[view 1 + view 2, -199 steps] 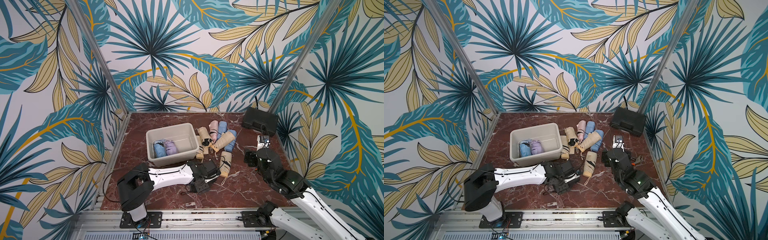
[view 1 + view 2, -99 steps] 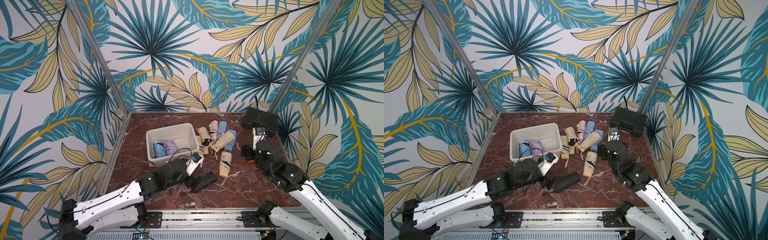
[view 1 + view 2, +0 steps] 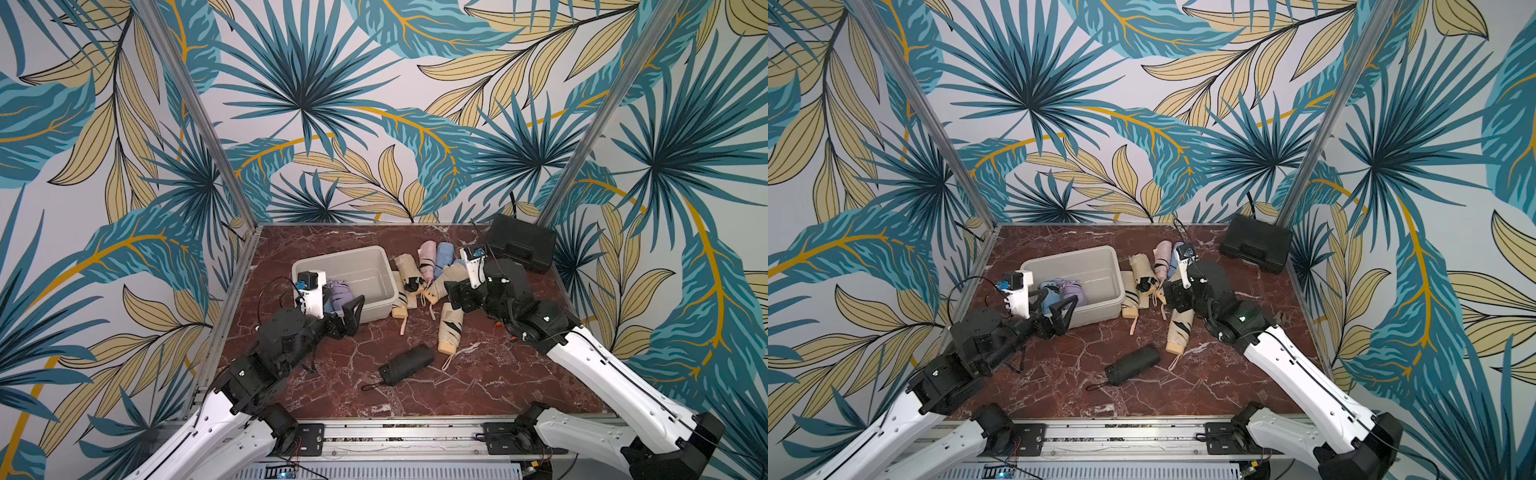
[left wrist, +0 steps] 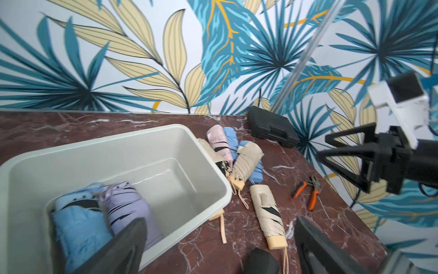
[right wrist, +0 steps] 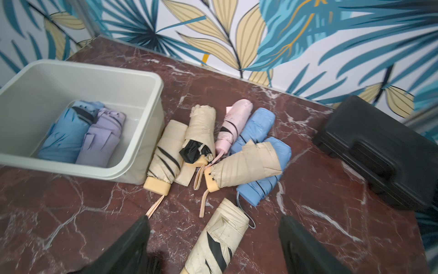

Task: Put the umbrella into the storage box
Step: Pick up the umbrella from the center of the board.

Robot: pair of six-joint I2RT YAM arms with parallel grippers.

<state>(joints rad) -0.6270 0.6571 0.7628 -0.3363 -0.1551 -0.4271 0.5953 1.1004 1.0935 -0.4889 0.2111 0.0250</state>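
Since the right gripper (image 5: 213,218) and the left gripper (image 4: 219,220) both hang wide open and empty, we lower the right one squarely across the middle of the striped cream umbrella (image 5: 218,244) on the table (image 5: 213,78), outside the storage box (image 5: 59,87).

The off-white rectangular plastic storage box (image 3: 340,253) with a rolled rim is sitting upright and open, holding a light-blue folded umbrella (image 5: 64,135) and a lilac folded umbrella (image 5: 102,140) lying side by side in its seven-o'clock corner. A black folded fabric umbrella (image 3: 407,364) is lying flat outside, at the box's five o'clock, its strap pointing toward eight o'clock.
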